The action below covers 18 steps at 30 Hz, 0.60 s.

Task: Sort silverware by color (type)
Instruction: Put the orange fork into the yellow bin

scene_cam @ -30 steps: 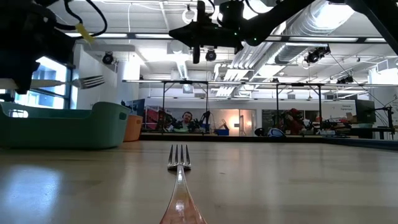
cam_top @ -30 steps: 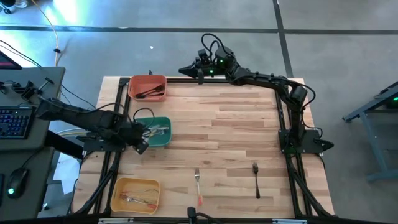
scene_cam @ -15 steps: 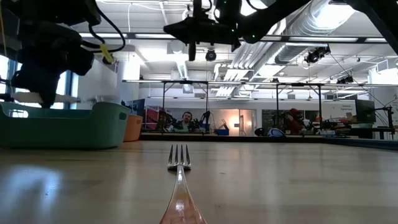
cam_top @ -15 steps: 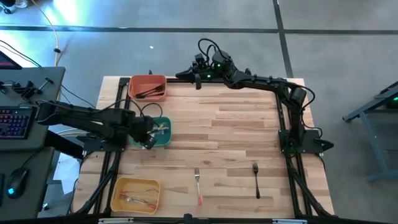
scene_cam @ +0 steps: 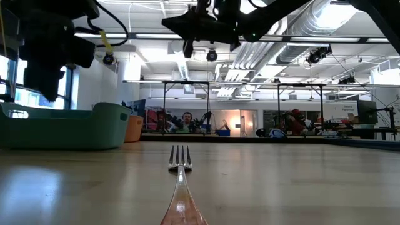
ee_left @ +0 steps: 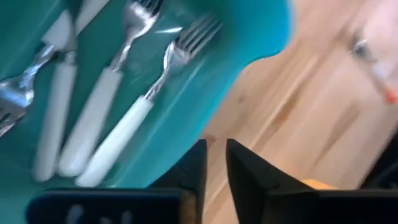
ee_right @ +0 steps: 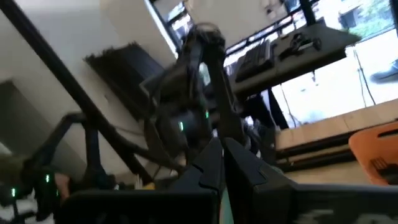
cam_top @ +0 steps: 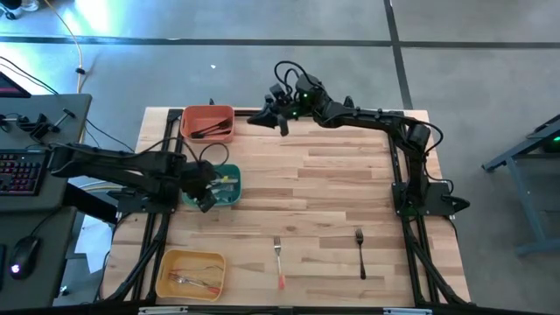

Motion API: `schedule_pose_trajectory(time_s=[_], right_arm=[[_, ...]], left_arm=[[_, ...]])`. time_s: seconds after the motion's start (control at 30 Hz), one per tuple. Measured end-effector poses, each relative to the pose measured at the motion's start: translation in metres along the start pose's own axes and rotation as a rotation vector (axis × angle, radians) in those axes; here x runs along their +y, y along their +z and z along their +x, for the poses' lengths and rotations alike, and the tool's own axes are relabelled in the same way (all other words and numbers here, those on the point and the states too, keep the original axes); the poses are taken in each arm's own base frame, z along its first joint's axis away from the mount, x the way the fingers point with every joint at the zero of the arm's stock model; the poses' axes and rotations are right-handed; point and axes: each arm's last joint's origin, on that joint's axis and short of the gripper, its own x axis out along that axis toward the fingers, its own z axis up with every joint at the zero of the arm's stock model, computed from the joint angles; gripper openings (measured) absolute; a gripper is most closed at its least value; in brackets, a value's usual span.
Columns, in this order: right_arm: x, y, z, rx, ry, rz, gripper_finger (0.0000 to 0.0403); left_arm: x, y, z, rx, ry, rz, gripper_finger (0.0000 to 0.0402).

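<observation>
My left gripper (cam_top: pixel 206 194) hangs over the teal bin (cam_top: pixel 229 196), fingers (ee_left: pixel 216 163) a little apart with nothing between them. Several white-handled forks (ee_left: pixel 112 118) lie in that bin. An orange-handled fork (cam_top: pixel 278 260) and a black fork (cam_top: pixel 360 252) lie flat on the table near the front edge; the low view shows the orange-handled fork (scene_cam: pixel 180 181) up close. My right gripper (cam_top: pixel 280 127) is shut and empty, held high over the table's far edge, and shows in the low view (scene_cam: pixel 187 49) too.
An orange bin (cam_top: pixel 207 122) holding black silverware stands at the far left. A yellow bin (cam_top: pixel 192 273) with orange-handled pieces stands at the near left. The wooden table (cam_top: pixel 332 184) is bare in its middle and right. Black frame rails run along its sides.
My left gripper has let go of a white-handled fork, which now lies in the teal bin, and has shifted a little over the bin while rolling its wrist. My right gripper has swung slightly toward the table's front, still shut.
</observation>
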Motion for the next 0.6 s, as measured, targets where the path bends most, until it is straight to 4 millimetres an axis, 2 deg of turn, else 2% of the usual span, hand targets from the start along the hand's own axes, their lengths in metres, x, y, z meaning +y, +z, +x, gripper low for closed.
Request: schedule_pose_trajectory(time_s=[0.13,0.37,0.5,0.6], right_arm=[[0.001,-0.010,0.004,0.068,-0.004,-0.059,0.0000],[0.002,-0.038,0.010,0.265,-0.032,-0.104,0.0000],[0.005,-0.048,0.013,0.330,-0.027,-0.108,0.0000],[0.008,-0.056,0.015,0.376,-0.056,-0.076,0.0000]], left_arm=[[-0.004,0.002,-0.006,-0.066,-0.075,-0.032,0.0006],[-0.016,0.015,-0.020,-0.317,-0.213,-0.050,0.0001],[-0.029,0.026,-0.029,-0.449,-0.355,-0.033,0.0000],[-0.037,0.033,-0.037,-0.540,-0.458,0.051,0.0000]])
